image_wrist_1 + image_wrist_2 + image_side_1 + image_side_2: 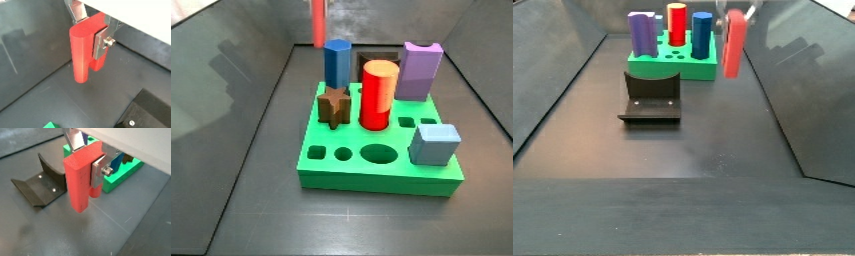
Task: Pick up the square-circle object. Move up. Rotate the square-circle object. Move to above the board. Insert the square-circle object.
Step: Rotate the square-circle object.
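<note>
Starting on the left in a side view, you've got the fixture (651, 98) sitting on the floor in front of the board (673, 68). Right of that, your gripper (740, 17) hangs in the air with its jaws clamped on the square-circle object (734, 48), which points straight down, clear of the floor and just beside the board's right edge.
</note>
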{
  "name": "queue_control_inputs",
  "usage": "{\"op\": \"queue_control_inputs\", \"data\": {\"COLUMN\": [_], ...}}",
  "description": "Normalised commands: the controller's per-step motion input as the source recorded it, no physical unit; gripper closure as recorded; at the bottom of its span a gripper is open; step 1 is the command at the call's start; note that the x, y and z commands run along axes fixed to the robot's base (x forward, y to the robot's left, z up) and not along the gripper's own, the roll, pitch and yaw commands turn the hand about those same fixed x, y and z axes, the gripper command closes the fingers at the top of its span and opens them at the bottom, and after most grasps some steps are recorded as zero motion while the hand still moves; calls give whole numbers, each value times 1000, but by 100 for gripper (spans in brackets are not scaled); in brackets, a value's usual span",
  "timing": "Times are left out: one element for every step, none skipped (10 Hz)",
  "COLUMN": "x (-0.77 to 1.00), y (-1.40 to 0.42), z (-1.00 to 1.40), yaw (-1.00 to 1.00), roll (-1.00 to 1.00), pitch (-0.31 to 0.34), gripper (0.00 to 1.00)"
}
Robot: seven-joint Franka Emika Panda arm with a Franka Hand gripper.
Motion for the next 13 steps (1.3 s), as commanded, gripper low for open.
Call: {"op": "queue_control_inputs", "data": {"x": [12,16,18,18,13,13,12,16,18,0,0,-9,-38], "y": [8,10,14,17,20,20,20,21,22,0,0,-1,-8], "z": [-1000,-1000,-1000,-1000,-866,-707,-501,-347,-247,0,1000,1000,1000], "yaw": [10,7,4,0,-6,-9,-14,-15,-17,-16,8,10,12], "roll": [-88,-82,-76,-68,-57,-50,-41,-34,-31,173,155,152,137], "pitch": [-68,-66,-61,-64,-66,-68,-62,-60,-55,-35,-35,-26,17], "gripper": [100,100,100,100,100,100,100,100,100,0,0,0,0]}}
